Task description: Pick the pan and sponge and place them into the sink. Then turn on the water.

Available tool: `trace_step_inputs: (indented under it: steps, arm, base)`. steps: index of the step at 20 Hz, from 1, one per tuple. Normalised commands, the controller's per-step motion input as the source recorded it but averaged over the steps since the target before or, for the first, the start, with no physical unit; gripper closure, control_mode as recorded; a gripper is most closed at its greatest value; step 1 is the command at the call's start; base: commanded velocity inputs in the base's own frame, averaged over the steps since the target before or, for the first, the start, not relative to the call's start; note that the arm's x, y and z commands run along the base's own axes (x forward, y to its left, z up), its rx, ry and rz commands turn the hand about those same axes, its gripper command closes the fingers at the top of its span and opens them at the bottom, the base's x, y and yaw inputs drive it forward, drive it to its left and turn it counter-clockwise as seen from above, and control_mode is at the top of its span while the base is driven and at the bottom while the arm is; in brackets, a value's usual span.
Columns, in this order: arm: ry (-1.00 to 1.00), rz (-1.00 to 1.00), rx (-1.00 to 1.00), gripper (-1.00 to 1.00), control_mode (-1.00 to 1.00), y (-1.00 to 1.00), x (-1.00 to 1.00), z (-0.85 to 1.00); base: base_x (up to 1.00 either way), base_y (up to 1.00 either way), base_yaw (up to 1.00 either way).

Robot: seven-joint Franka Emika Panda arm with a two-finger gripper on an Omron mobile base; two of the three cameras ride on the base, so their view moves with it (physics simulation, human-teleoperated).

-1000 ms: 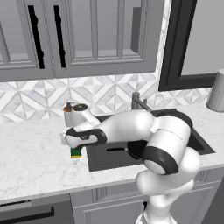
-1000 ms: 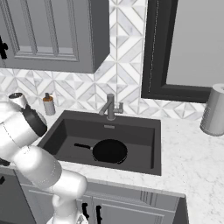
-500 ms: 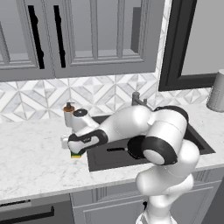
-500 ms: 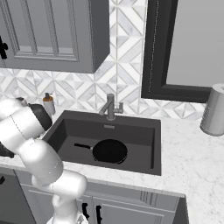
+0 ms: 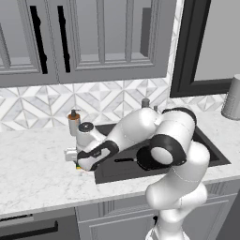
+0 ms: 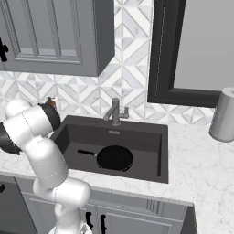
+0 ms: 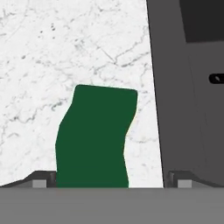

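The green sponge (image 7: 94,135) lies on the white marble counter just left of the sink (image 6: 151,137). My gripper (image 7: 110,180) is open and low over it, one fingertip on each side of the sponge and neither pressing it. In the left base view the gripper (image 5: 80,161) covers most of the sponge (image 5: 78,165), leaving a yellow-green sliver showing. The black pan (image 6: 114,157) lies flat in the sink basin with its handle (image 5: 124,160) pointing left. No water runs from the faucet (image 6: 115,112).
A soap dispenser (image 5: 73,123) with a brown pump stands on the counter behind the gripper. A grey canister (image 6: 224,114) stands on the counter right of the sink. The sink's dark rim (image 7: 183,109) runs close along the sponge's right side.
The hand has sunk a little lower onto the sponge while the arm shifted slightly right. The jaws stayed open. The pan has not moved.
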Motion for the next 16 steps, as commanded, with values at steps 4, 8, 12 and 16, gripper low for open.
trace_step_inputs:
  steps: [4,8,12,16]
  arm:
    - [-0.04,0.03,0.0,-1.0,-1.0,0.24,0.24,-0.1]
    - [-0.02,0.04,0.0,-1.0,-1.0,0.23,0.24,-0.13]
    - [0.0,0.04,0.0,-1.0,-1.0,0.22,0.25,-0.3]
    - [0.0,0.03,0.0,-1.0,-1.0,0.01,0.16,-0.61]
  base:
    - [0.0,0.0,0.0]
    - [0.0,0.0,0.0]
    - [0.0,0.0,0.0]
    - [0.0,0.0,0.0]
